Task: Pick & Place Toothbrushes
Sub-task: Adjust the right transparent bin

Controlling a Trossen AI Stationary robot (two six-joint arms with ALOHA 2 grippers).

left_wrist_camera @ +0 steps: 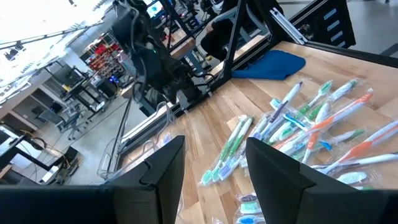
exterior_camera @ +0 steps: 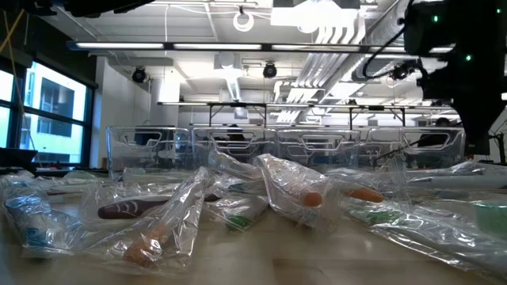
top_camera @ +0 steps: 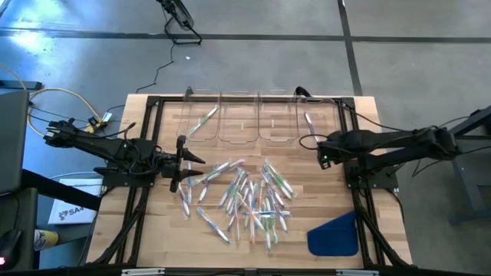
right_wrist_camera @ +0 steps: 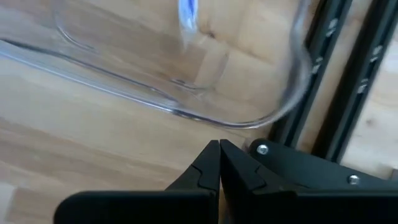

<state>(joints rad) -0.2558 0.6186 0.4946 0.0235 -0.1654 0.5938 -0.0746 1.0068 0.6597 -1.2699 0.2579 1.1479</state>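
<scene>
Even overhead light was cast on the table (top_camera: 153,230), with soft shadows. Ceiling lamps (exterior_camera: 333,32) glared. Wrapped toothbrushes (exterior_camera: 158,222) were blurred; the bin (right_wrist_camera: 186,93) was smeared.

Toothbrushes (top_camera: 245,198) heaped mid-table; left gripper (top_camera: 186,162) open beside heap, right gripper (top_camera: 321,146) near bins (top_camera: 242,123).

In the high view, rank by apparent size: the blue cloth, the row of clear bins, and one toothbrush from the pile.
1. Row of clear bins, spanning much of the table's far edge.
2. Blue cloth, at the near right corner.
3. A single toothbrush, a thin sliver.
The overhead camera views all three from similar range, so the order is reliable.
</scene>
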